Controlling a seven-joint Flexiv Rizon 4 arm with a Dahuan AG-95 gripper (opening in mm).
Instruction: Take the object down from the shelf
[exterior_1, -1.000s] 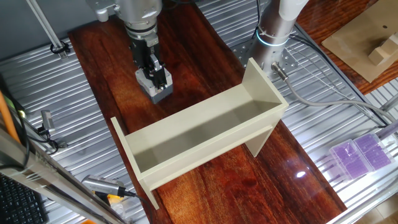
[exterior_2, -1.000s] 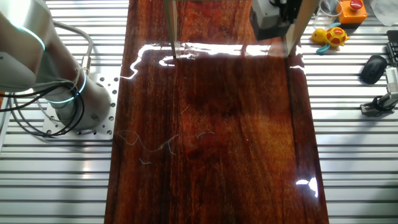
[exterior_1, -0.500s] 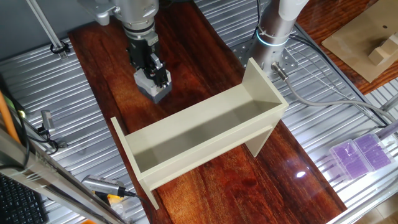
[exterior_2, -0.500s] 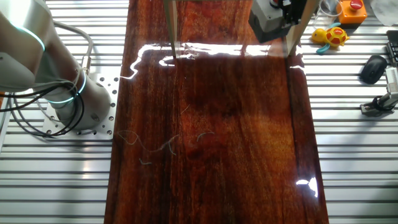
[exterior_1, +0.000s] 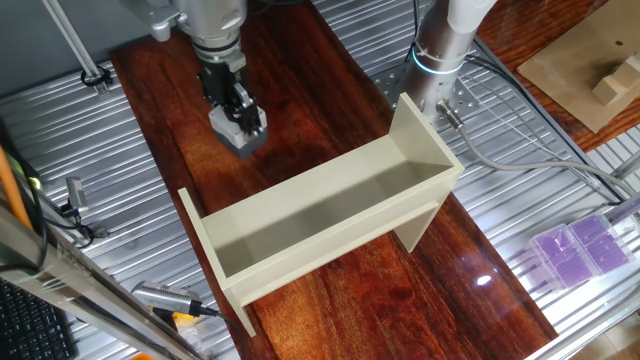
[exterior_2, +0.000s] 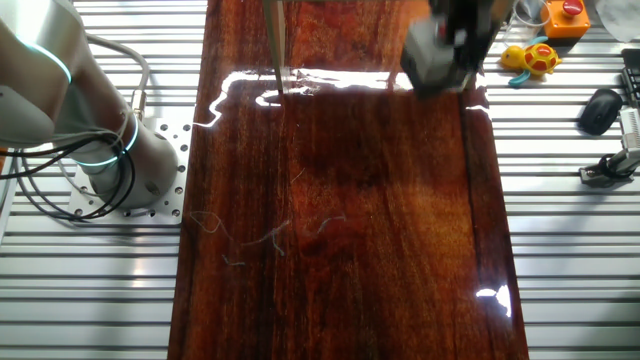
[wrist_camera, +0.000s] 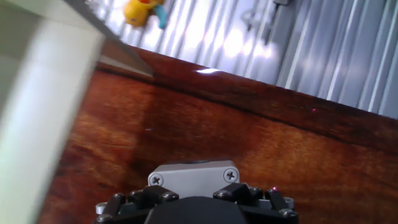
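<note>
Holding object (exterior_1: 235, 128) | gripper (exterior_1: 236, 108) clamped (off shelf (exterior_1: 330, 215))

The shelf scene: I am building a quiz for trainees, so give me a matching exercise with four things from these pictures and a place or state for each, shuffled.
Things:
1. grey box
2. shelf
3. purple cases
4. gripper

Places or states:
A. on the metal slats, off the wood
B. shut on the box, over bare wood
C. standing on the wooden board, nothing in its trough
D. held, off the shelf

Pairs: 1-D, 2-C, 3-A, 4-B
</note>
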